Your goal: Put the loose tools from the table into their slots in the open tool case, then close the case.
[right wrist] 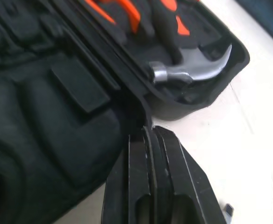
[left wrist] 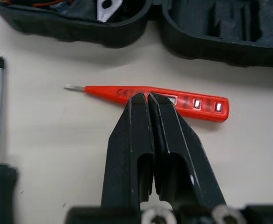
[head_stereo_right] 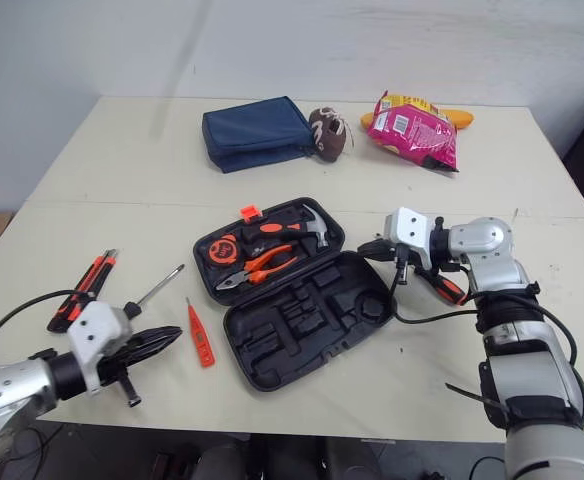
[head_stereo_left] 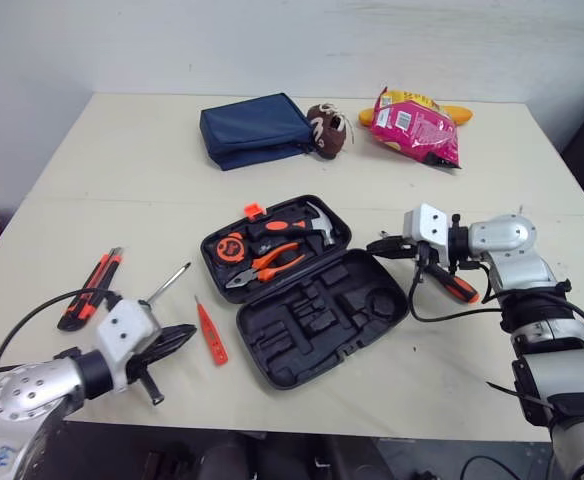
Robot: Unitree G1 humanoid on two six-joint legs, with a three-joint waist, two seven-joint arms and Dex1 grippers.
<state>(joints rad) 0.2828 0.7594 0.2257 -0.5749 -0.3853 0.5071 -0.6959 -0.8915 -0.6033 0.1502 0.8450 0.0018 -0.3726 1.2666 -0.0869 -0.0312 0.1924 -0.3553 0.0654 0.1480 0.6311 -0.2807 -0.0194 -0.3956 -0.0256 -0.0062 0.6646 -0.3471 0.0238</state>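
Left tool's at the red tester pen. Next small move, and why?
Probably open the left tool before closing in on the red tester pen: it is shut, tips at the pen's middle, and the pen lies loose beside the tool case.

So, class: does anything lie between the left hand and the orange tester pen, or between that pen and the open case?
Nothing visible does. The left hand, shut, points at the tester pen over bare table, and only bare table lies between pen and case.
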